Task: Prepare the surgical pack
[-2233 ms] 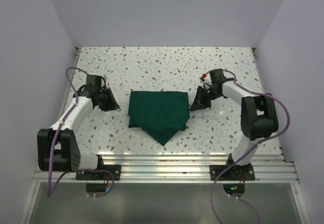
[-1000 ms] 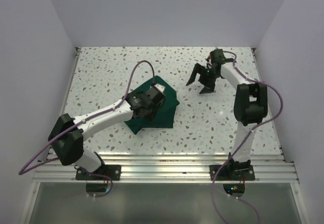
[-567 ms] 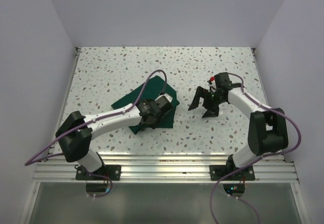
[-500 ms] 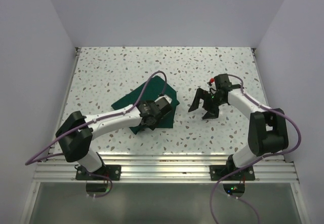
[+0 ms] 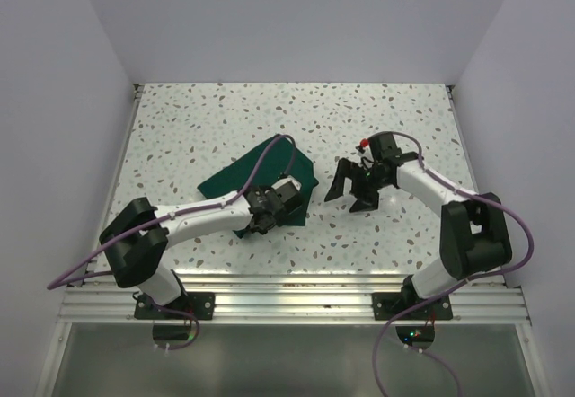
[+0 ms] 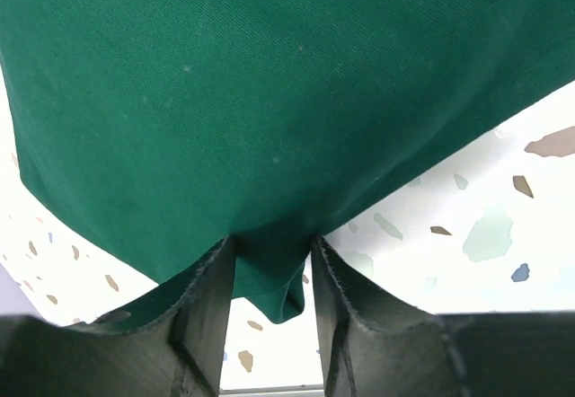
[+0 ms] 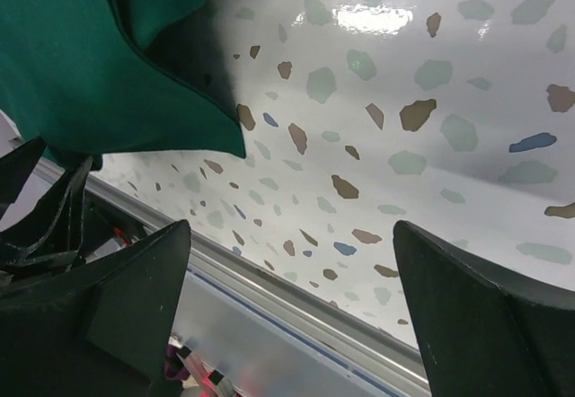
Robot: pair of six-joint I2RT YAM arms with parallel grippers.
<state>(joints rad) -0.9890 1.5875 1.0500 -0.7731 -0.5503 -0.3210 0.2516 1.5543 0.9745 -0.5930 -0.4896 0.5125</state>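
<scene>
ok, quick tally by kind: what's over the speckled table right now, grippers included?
dark green matte cloth drape: 1
black two-finger grippers: 2, the left gripper and the right gripper
total: 3

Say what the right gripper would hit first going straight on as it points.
Probably the bare tabletop, beside a corner of the green drape. The right gripper, jaws open, frames speckled surface, not cloth. Depth is unclear.
</scene>
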